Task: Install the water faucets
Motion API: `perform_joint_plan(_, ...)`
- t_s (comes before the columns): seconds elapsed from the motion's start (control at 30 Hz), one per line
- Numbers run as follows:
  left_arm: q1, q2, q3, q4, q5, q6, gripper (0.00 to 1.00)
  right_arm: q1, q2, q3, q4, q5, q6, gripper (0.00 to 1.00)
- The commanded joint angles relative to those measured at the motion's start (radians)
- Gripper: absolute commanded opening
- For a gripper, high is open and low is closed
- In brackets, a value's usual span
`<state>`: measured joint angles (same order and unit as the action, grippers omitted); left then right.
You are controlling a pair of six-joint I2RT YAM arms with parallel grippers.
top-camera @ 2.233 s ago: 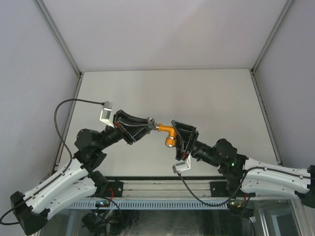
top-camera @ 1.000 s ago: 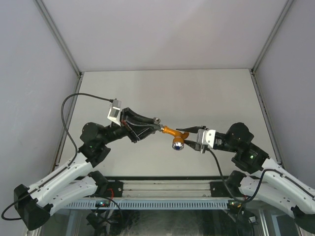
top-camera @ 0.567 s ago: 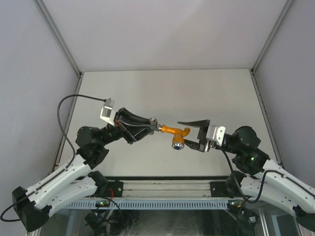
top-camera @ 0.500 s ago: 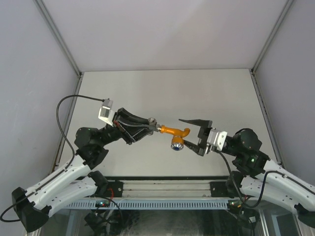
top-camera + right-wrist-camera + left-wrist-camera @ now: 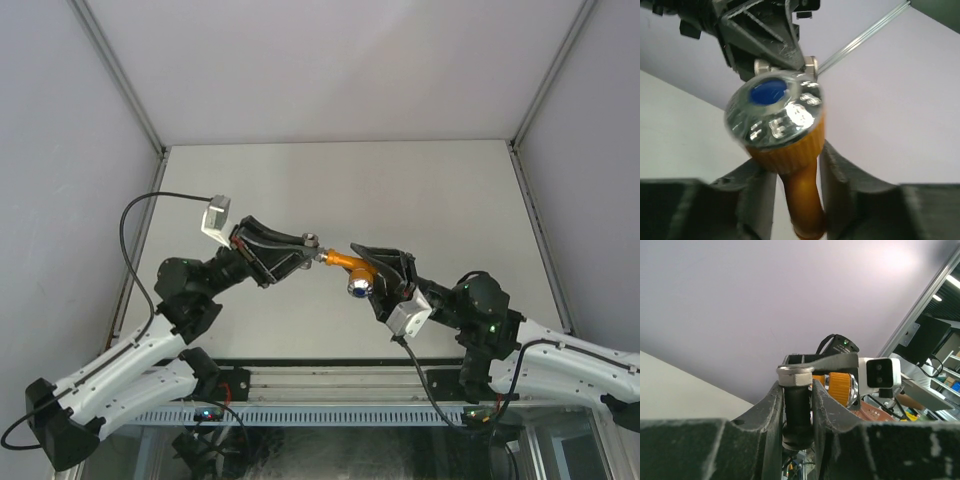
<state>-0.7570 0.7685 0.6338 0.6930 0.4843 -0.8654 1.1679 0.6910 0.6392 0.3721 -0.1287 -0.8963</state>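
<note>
The orange tap [image 5: 349, 264] hangs in the air above the table, with its chrome, blue-dotted knob cap [image 5: 358, 286] facing the camera. Its grey metal fitting [image 5: 311, 241] is joined to its left end. My left gripper [image 5: 305, 252] is shut on the fitting's black stem [image 5: 796, 405], just under the grey hex nut [image 5: 795, 375]. My right gripper [image 5: 380, 268] is closing around the tap from the right. In the right wrist view its fingers [image 5: 840, 175] flank the orange spout [image 5: 801, 192] under the cap [image 5: 774, 113]. The right gripper [image 5: 795, 165] touches the tap. The left gripper [image 5: 796, 390] stays clamped.
The white table [image 5: 420, 200] lies below, bounded by grey walls and metal corner posts [image 5: 120, 80]. The left arm's black cable [image 5: 135, 215] loops out to the left. The right wrist camera block [image 5: 408, 317] sits just below the tap.
The right gripper let go of the tap, drew back to the right with its jaws open, and has now come back and is closing around it. The left gripper kept hold of the fitting.
</note>
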Motion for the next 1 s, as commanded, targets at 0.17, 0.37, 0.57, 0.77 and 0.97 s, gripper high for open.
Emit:
perform_joint_plan(0.17, -0.004, 0.005, -0.016, 0.072, 0.052, 0.026, 0.00, -0.029, -0.017, 0.090, -0.034, -0.069, 0.220, 0.00)
perform_joint_plan(0.37, -0.004, 0.038, 0.007, 0.085, 0.142, 0.023, 0.00, -0.152, -0.022, 0.098, -0.009, -0.183, 0.443, 0.00)
perform_joint_plan(0.57, -0.004, 0.058, 0.023, 0.084, 0.168, -0.042, 0.31, -0.175, -0.027, 0.107, -0.052, -0.195, 0.407, 0.00)
perform_joint_plan(0.77, -0.004, 0.063, 0.027, 0.083, 0.194, -0.002, 0.23, -0.192, -0.020, 0.136, -0.057, -0.144, 0.551, 0.00)
perform_joint_plan(0.97, -0.004, 0.051, 0.036, 0.070, 0.265, 0.146, 0.00, -0.311, 0.008, 0.191, -0.092, -0.287, 0.896, 0.00)
